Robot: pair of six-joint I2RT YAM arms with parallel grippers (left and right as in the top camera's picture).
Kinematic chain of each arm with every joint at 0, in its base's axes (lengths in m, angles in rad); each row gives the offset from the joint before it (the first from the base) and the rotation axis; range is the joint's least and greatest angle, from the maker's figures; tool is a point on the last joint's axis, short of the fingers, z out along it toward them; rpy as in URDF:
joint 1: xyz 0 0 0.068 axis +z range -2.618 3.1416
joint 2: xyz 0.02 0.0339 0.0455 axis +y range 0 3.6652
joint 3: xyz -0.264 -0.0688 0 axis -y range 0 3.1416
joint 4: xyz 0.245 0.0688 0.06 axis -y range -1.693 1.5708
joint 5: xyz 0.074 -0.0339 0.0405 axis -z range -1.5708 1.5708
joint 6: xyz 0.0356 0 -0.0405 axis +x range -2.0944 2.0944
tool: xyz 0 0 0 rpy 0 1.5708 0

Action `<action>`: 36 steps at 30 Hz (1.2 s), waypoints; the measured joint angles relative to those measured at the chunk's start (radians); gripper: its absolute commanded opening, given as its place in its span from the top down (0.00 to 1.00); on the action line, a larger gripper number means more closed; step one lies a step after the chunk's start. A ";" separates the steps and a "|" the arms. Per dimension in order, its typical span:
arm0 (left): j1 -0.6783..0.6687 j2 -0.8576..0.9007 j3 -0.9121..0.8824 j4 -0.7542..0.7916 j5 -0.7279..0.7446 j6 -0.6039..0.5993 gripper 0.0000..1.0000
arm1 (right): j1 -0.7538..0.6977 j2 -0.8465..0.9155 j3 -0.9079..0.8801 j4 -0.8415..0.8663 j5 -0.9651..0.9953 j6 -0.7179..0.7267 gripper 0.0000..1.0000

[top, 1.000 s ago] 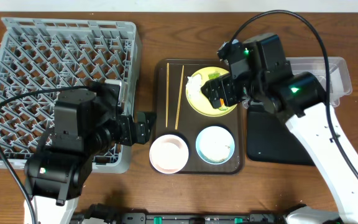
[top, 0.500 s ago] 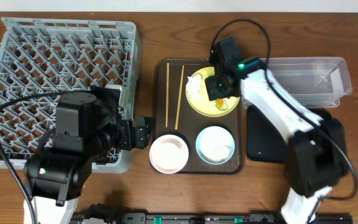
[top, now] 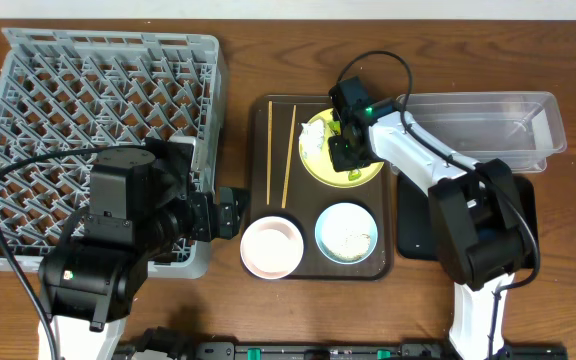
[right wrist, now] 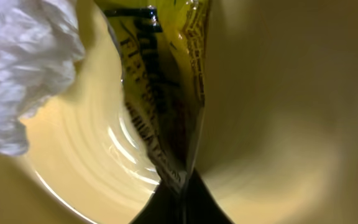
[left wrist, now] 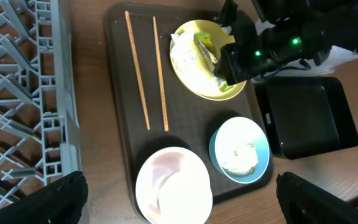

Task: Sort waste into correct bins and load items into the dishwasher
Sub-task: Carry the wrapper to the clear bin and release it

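My right gripper [top: 353, 152] is down on the yellow plate [top: 320, 168], shut on the yellow snack wrapper [right wrist: 160, 81], which is pinched between the fingertips [right wrist: 182, 193]. The crumpled white tissue [top: 311, 140] lies on the plate just left of it. My left gripper [top: 230, 212] hangs open beside the grey dishwasher rack [top: 98, 90], holding nothing, above the pinkish-white bowl [left wrist: 173, 190]. The light blue bowl [top: 346, 232] holds white rice-like scraps [left wrist: 238, 155]. Two chopsticks [top: 278, 155] lie side by side left of the plate.
Plate, bowls and chopsticks sit on a dark brown serving tray [top: 308, 268]. The clear tub [top: 488, 125] stands at the right, with the flat black tray [top: 418, 225] in front of it. My right arm reaches over the black tray.
My right gripper dropped onto the yellow plate and closed on the snack wrapper. The left arm has stayed still and open.
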 measured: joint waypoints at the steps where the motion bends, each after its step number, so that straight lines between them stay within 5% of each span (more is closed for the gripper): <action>1: 0.000 0.000 0.000 0.000 0.000 0.000 0.02 | -0.002 -0.006 0.000 -0.001 0.000 0.001 0.99; 15: 0.000 0.000 0.000 0.000 0.000 0.000 0.02 | -0.273 -0.409 0.021 -0.096 -0.018 0.001 0.99; 20: 0.000 0.000 0.000 0.000 0.000 0.000 0.02 | -0.377 -0.362 0.012 -0.145 -0.010 -0.006 0.60; 26: 0.000 0.000 0.000 0.000 0.000 0.000 0.02 | -0.354 -0.320 0.005 -0.140 -0.050 -0.039 0.56; 32: 0.000 0.000 0.000 0.000 0.000 0.000 0.02 | -0.216 -0.355 0.018 -0.051 -0.110 -0.056 0.31; 36: 0.000 0.000 0.000 0.000 0.000 0.000 0.02 | -0.050 -0.353 0.029 -0.014 -0.095 -0.046 0.26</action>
